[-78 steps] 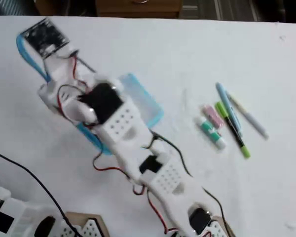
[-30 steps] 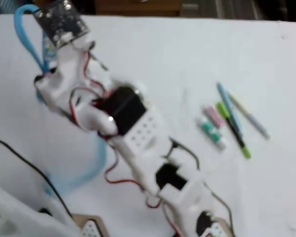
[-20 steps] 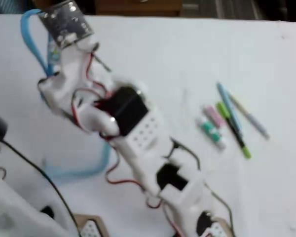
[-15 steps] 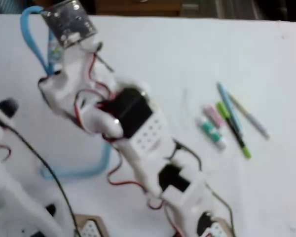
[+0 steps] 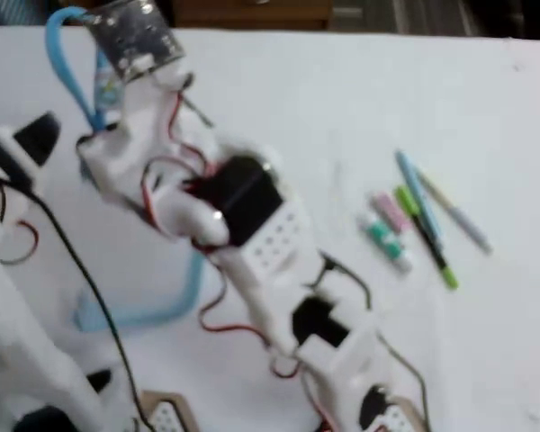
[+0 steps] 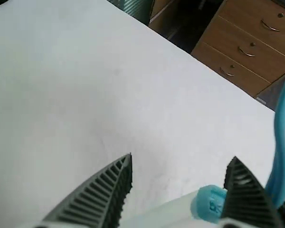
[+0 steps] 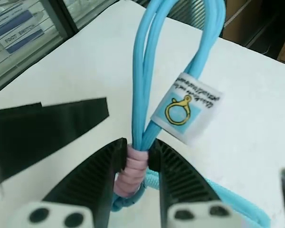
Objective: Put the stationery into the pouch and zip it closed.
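- My right gripper pinches the blue cord loop of the clear, blue-trimmed pouch, which hangs at the table's left.
- My left gripper is spread just beside it; the coloured pens lie well apart, rightward.

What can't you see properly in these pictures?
High view: the pouch is mostly under the right arm; its zip is hidden.
Right wrist view: the right gripper covers much of the pink piece.
Left wrist view: the blue-capped thing by the left gripper is cut off by the edge.
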